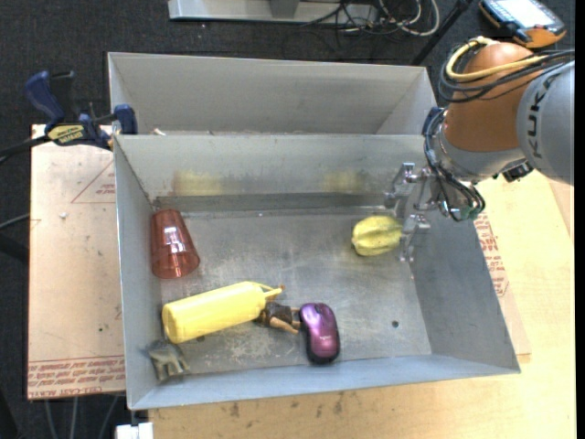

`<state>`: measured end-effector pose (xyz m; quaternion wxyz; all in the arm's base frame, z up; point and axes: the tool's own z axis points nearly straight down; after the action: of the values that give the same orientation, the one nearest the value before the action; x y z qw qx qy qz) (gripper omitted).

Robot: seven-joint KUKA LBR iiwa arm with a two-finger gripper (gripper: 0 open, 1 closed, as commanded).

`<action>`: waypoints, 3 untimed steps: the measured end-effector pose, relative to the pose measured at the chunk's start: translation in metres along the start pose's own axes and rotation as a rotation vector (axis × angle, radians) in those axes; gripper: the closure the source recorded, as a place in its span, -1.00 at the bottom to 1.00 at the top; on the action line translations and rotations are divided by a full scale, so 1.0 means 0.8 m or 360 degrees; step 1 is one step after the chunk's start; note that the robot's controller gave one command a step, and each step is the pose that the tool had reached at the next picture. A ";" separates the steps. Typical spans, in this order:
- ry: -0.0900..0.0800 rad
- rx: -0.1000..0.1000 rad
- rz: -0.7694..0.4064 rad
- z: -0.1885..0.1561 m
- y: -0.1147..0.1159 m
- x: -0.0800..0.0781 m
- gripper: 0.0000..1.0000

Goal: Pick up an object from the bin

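Gripper (407, 243) sits low against the bin's (457, 273) right wall, and I can't tell from here whether it's spread or closed. A small yellow lump (376, 236) lies just beside it on the left, right up against it. Well apart, near the front: a yellow bottle (218, 310), a purple mouse (320, 332), and a red cup (172, 243) at the left.

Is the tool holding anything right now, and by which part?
Cannot be told. The tool is against the right end of a small yellow rounded thing near the bin's right wall, but no grip on it is visible.
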<state>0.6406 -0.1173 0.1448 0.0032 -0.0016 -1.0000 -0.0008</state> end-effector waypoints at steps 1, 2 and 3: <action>-0.0013 0.0002 -0.0003 -0.006 0.000 -0.002 -1.00; -0.0019 0.0001 0.0152 0.067 0.013 -0.006 -1.00; -0.0021 0.0004 -0.0067 0.091 0.013 -0.006 -1.00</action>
<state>0.6451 -0.1070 0.0723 -0.0034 0.0194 -0.9998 0.0004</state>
